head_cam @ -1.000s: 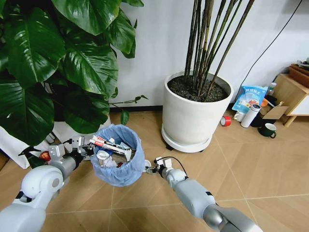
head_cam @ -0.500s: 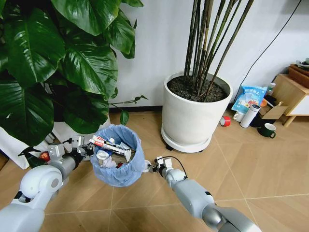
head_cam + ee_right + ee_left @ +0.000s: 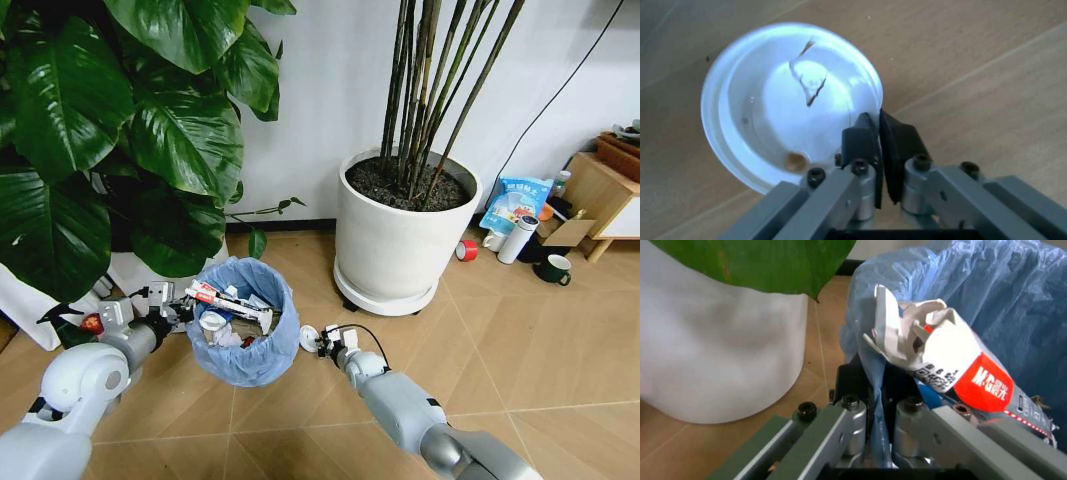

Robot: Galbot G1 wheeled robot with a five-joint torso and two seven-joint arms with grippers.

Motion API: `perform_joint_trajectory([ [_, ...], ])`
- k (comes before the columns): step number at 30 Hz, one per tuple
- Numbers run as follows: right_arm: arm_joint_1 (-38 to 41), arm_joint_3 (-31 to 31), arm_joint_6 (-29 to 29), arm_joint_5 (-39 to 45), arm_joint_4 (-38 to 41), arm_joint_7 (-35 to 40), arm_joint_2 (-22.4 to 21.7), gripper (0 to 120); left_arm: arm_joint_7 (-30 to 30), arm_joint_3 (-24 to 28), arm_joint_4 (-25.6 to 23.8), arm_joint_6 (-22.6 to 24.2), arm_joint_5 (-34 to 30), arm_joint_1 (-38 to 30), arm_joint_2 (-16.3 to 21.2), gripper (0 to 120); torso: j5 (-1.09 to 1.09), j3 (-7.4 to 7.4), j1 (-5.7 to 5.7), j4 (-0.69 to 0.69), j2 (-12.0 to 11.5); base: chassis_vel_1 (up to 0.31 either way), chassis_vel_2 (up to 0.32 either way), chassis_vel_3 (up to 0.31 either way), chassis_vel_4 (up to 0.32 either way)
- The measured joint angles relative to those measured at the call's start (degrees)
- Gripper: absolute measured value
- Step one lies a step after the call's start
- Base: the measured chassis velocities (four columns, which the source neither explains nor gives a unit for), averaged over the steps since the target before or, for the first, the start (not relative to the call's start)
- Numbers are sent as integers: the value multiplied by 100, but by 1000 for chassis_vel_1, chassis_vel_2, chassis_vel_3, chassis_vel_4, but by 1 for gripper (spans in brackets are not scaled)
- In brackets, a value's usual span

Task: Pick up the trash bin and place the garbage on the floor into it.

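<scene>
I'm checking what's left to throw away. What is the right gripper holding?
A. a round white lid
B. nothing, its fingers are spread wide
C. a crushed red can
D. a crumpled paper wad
A: in the right wrist view the right gripper has its fingers pinched shut on the rim of the round white lid, which lies on the floor just beside the trash bin.

My left arm reaches forward and low on my left side, its left pincer (image 3: 172, 312) clamped tight on the rim of the trash bin (image 3: 243, 335). My right arm extends forward and inward, wrist bent down, its right pincer (image 3: 322, 342) pinched on the edge of the white disc lid (image 3: 783, 100), fingers (image 3: 857, 142) nearly touching.
</scene>
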Motion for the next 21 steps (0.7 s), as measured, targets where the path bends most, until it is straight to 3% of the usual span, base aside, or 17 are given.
perform_joint_trajectory([
  [21, -80, 86, 76, 11, 467, 92, -160, 0, 20, -39, -17, -54, 4, 58, -16, 0, -2, 0, 1, -1, -2, 0, 0, 0, 0],
])
